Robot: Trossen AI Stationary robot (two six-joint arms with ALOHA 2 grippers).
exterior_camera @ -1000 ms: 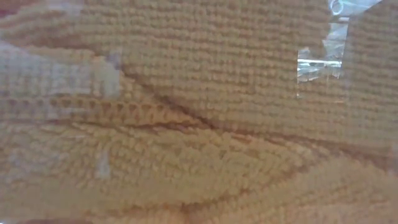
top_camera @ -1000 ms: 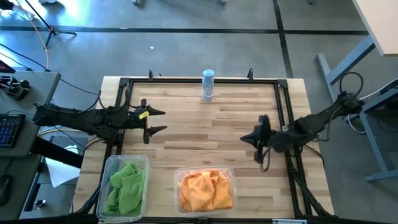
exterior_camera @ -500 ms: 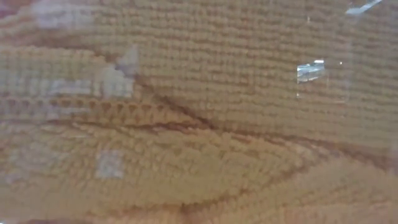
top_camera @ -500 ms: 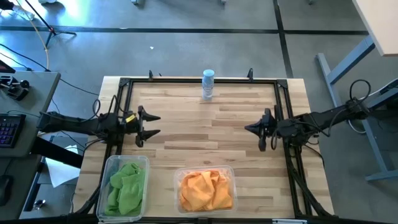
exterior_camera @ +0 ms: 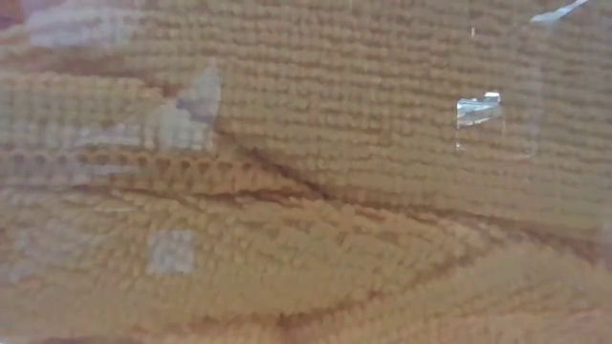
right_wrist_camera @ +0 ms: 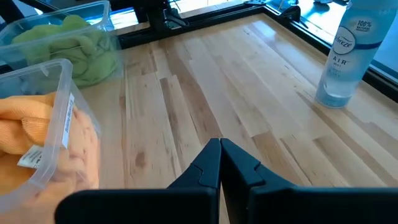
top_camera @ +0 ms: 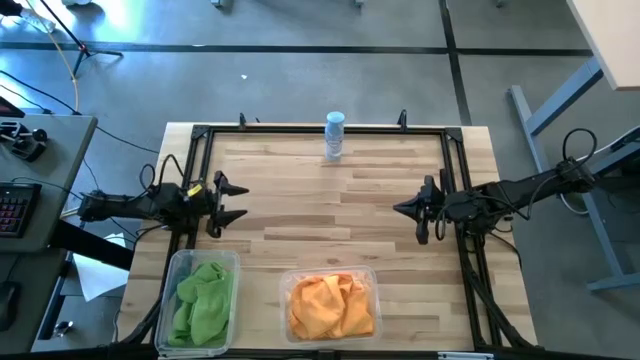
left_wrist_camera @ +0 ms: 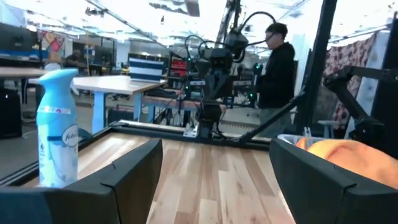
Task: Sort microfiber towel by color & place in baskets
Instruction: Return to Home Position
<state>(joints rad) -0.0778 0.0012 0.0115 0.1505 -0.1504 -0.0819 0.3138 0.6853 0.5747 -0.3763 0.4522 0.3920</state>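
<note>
Seen from above, the green towels (top_camera: pixel 203 298) lie as a soft, crumpled heap in the narrow bin (top_camera: pixel 205 253) at 7 o'clock on the table (top_camera: pixel 330 190). The orange towels (top_camera: pixel 330 306) fill the wide bin (top_camera: pixel 330 271) at 6 o'clock, and their nubbly weave presses against its clear wall. The left gripper (top_camera: pixel 243 200) hovers at 9 o'clock, fingers spread and empty. The right gripper (top_camera: pixel 400 208) hovers at 3 o'clock, fingers pressed together on nothing. A spray bottle (top_camera: pixel 334 135) stands at 12 o'clock.
</note>
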